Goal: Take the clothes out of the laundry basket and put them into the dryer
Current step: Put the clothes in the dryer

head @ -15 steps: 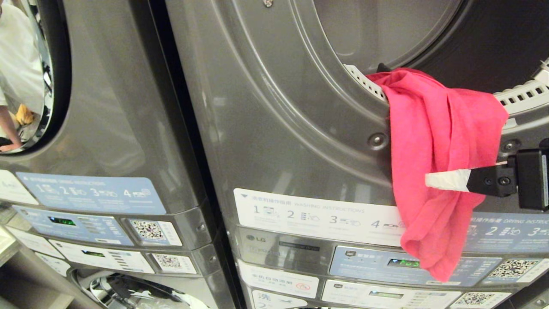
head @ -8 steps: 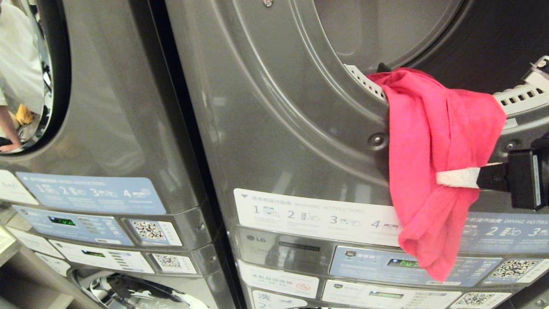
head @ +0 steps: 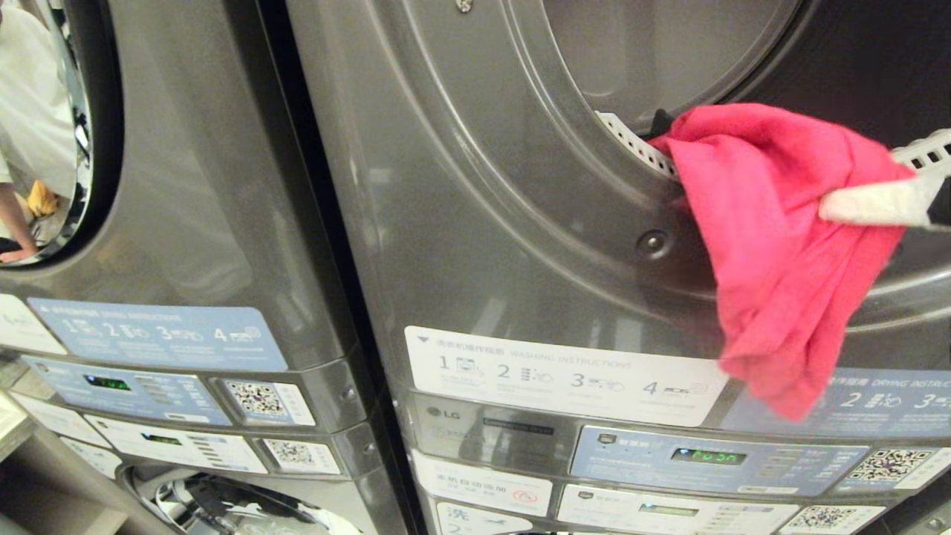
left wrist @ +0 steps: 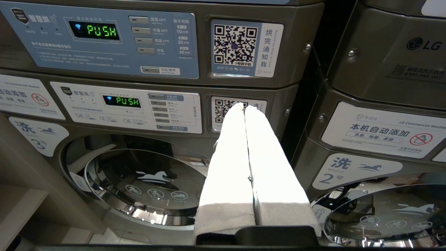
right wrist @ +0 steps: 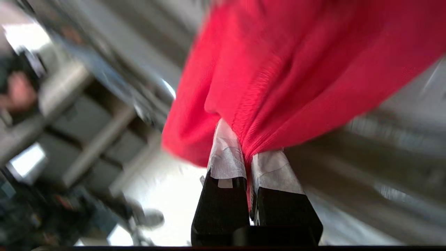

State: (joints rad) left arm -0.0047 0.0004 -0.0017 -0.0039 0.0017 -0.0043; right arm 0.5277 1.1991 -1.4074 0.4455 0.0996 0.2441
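With the right end effector (right wrist: 247, 157) pinching only a fold of the red garment (head: 773, 245) draped over the dryer opening's rim (head: 631, 141), the hanging tail may snag there and slip back out
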